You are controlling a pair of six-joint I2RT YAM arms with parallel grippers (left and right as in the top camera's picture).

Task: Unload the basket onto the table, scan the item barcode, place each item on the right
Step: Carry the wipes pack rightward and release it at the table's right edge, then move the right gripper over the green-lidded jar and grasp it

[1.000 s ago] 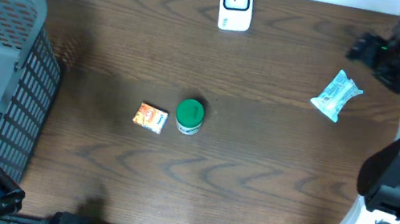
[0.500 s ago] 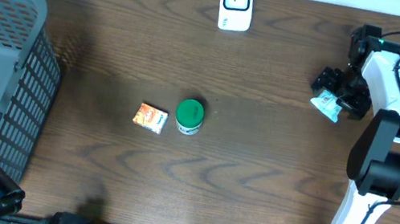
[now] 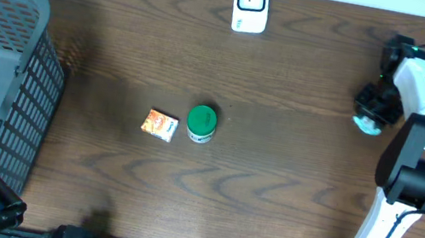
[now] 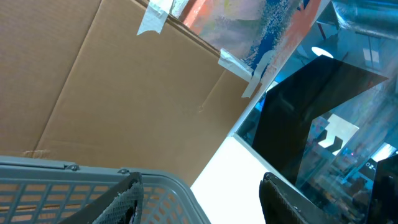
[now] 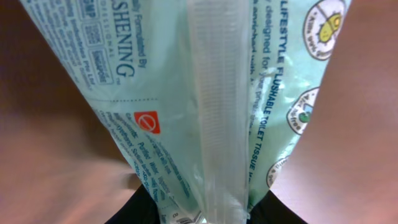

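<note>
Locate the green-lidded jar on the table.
In the overhead view, the green-lidded jar stands near the middle of the table, just right of the small orange box.

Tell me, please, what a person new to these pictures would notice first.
Most striking is the pale green flushable tissue pack, which fills the right wrist view, pinched by the right hand at the right side of the table. In the middle of the dark wood, a green-lidded jar and a small orange box sit side by side, and a large grey basket stands at the left edge.
</note>
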